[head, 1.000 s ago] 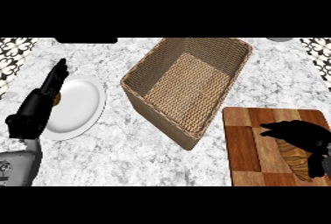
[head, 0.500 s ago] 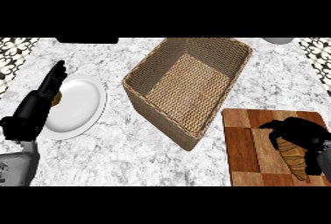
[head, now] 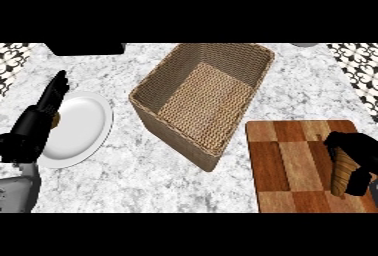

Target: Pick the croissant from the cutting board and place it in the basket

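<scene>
My right robot hand (head: 356, 150) curls round the croissant (head: 342, 175) on the cutting board (head: 291, 170) right of the basket (head: 203, 100), whose near wall could snag it

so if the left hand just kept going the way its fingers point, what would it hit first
Probably nothing on the counter: the left hand points up the view past the plate toward the dark object at the back edge, though depth is unclear.

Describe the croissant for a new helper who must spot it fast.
Find the wooden cutting board at the counter's right, beside the woven basket. Near its right edge the black right hand curls round the croissant, a tan ridged pastry, the only food on the board.
</scene>
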Robot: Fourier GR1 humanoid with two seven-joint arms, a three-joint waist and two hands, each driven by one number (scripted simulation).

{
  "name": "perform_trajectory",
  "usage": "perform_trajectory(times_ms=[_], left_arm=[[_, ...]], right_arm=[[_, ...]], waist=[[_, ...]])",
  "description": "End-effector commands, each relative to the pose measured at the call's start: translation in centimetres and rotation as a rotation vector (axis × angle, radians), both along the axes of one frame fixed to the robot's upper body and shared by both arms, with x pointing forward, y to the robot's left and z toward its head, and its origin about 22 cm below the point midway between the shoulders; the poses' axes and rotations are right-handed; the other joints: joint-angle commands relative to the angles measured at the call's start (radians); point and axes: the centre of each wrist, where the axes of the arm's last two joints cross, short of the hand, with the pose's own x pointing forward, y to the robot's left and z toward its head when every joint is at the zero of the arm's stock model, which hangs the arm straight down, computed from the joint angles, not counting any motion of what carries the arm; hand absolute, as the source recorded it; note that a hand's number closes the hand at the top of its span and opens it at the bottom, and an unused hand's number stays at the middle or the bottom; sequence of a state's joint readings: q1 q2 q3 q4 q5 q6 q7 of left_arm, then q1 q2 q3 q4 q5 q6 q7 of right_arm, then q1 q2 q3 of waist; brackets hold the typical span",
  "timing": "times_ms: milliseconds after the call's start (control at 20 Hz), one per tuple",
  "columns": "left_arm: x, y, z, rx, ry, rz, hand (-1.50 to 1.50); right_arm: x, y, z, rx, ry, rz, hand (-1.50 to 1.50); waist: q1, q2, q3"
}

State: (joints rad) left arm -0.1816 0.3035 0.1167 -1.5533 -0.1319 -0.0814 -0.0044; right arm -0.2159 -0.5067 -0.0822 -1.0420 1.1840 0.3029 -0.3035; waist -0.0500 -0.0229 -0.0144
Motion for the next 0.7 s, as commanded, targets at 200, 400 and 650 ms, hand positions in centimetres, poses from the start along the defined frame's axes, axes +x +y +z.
perform_trajectory(times_ms=[200, 400, 650], left_arm=[[-0.4, -0.1, 0.0, -0.013, 0.006, 0.012, 0.0], [-0.5, -0.1, -0.1, -0.018, 0.022, 0.0, 0.0], [-0.5, 0.0, -0.4, -0.009, 0.007, 0.003, 0.0]], right_arm=[[-1.6, 1.0, 0.7, -0.065, -0.321, -0.618, 1.5], [-1.2, 3.1, 5.0, 0.093, -0.634, -0.661, 1.5], [-0.7, 8.0, 10.9, 0.443, -0.916, -0.58, 1.5]], waist=[[0.0, 0.008, 0.011], [-0.003, 0.005, 0.012], [0.002, 0.003, 0.012]])
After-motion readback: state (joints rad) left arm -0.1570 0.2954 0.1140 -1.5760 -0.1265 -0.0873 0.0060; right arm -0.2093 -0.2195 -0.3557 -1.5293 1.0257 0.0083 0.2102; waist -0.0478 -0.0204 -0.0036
